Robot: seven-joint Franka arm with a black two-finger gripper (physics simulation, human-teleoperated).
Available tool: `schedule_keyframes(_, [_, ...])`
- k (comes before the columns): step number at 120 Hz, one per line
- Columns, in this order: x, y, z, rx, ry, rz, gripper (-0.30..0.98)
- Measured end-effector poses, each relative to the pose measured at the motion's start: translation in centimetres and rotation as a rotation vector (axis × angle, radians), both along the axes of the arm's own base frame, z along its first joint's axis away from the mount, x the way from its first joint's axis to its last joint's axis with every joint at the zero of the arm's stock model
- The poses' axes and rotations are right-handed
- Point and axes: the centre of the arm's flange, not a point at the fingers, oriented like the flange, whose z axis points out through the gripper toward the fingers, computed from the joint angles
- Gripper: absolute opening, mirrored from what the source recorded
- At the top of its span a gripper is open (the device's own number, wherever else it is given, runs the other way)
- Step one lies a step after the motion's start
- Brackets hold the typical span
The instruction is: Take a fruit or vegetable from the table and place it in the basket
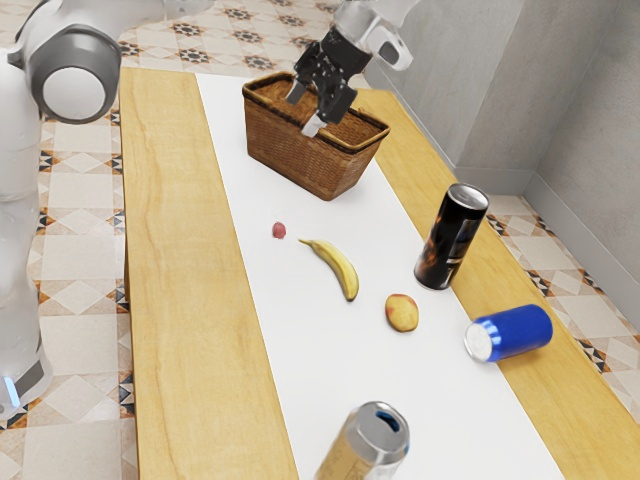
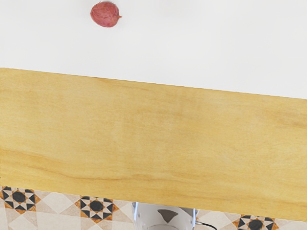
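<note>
"How does your gripper stand?"

"You have its fingers spread apart, with nothing pinched between them. Your hand points downward at a slant, and in the exterior view it overlaps the basket — whether it is directly above, I can't tell you."

"And the rest of your arm?"

"It comes in from the exterior view's upper left. From the wrist you look down on the red fruit or vegetable, the white strip and the table's bare wood, with tiled floor past the edge."

"Where are your candidates?"

"All on the white strip, outside the basket. You have the small red one nearest the basket, then the curved banana near it, then the yellow-red fruit beyond."

"Anything else around you?"

"Three cans — a black can upright, a blue can on its side, and a gold can at the exterior view's lower edge."
</note>
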Motion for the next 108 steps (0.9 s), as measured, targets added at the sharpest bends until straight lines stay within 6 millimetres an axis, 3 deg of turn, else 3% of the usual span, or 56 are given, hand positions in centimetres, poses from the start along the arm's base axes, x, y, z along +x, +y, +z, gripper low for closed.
schedule_keyframes(15, [2.2, 0.0, 0.6, 0.016, -0.159, -0.008, 0.69])
schedule_keyframes(31, [3.1, 0.0, 1.7, 0.026, -0.263, -0.013, 0.69])
schedule_keyframes(42, [-0.1, -0.5, 9.7, 0.021, -0.468, -0.028, 0.69])
schedule_keyframes(48, [-0.5, -1.6, 11.5, 0.013, -0.534, -0.053, 0.69])
schedule_keyframes(54, [-0.4, -3.7, 12.0, 0.000, -0.567, -0.096, 0.69])
schedule_keyframes(59, [0.3, -6.0, 11.4, -0.013, -0.569, -0.141, 0.69])
schedule_keyframes(67, [2.5, -10.2, 8.9, -0.035, -0.539, -0.215, 0.69])
schedule_keyframes(72, [3.6, -11.8, 7.5, -0.042, -0.523, -0.241, 0.68])
schedule_keyframes(87, [7.2, -12.8, 2.9, -0.046, -0.464, -0.248, 0.69])
schedule_keyframes(108, [9.7, -13.1, -0.7, -0.047, -0.431, -0.248, 0.69])
